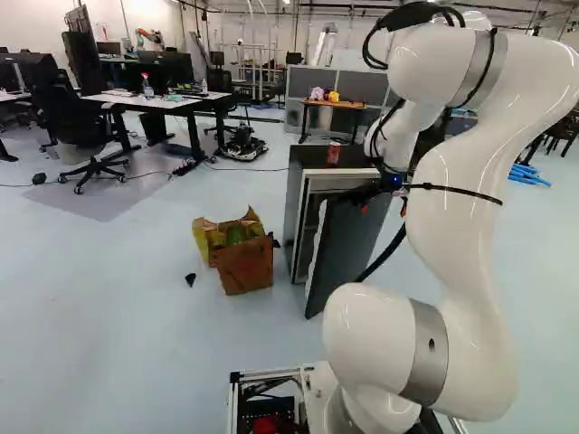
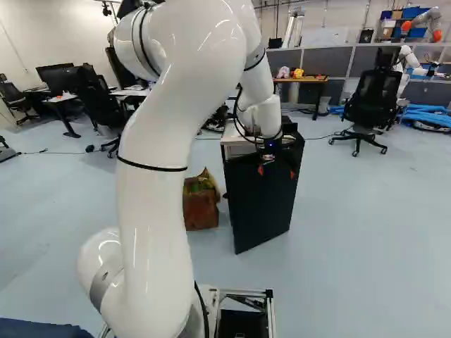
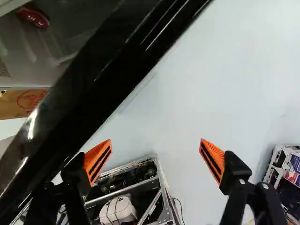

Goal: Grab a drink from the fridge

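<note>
Basically, arm [image 2: 158,127] arched fwd, fingers [image 2: 261,170] down & wide apart nr open fridge door [image 2: 261,211]; bag [image 1: 244,269] by fridge [image 1: 294,199] on pale flr [image 1: 136,289] (worktop [image 1: 118,98] + chair [image 1: 77,122] farther back).

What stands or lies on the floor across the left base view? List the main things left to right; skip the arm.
Black office chair → brown paper bag → fridge with its door open → blue tubing.

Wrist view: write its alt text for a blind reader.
Open black gripper with orange pads over pale floor, beside the glossy black fridge door; beyond the door show a red, white-lettered object and brown paper bag.
</note>
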`<state>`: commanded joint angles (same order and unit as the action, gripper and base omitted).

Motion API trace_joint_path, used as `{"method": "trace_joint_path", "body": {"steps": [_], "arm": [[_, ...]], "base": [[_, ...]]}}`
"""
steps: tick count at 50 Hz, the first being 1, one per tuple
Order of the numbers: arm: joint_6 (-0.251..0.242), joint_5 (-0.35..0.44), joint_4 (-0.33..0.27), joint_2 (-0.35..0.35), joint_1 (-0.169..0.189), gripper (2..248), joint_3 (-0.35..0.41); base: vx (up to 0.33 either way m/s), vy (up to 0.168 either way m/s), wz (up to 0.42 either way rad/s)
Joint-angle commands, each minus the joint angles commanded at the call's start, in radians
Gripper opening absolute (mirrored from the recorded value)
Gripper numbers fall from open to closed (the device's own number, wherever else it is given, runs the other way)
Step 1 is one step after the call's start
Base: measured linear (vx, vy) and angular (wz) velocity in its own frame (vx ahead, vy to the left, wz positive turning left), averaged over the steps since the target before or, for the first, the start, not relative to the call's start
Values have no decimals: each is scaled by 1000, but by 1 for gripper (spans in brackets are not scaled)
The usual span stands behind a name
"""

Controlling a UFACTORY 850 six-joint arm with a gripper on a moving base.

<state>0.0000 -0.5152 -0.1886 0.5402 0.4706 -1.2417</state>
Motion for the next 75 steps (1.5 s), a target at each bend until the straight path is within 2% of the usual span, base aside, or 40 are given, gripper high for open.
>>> {"method": "trace_joint_path", "body": {"steps": [58, 75], "arm": [[0, 326, 0, -24, -129, 247, 34], [0, 363, 0, -25, -134, 247, 36]], "base": [[0, 0, 0], [0, 0, 0]]}}
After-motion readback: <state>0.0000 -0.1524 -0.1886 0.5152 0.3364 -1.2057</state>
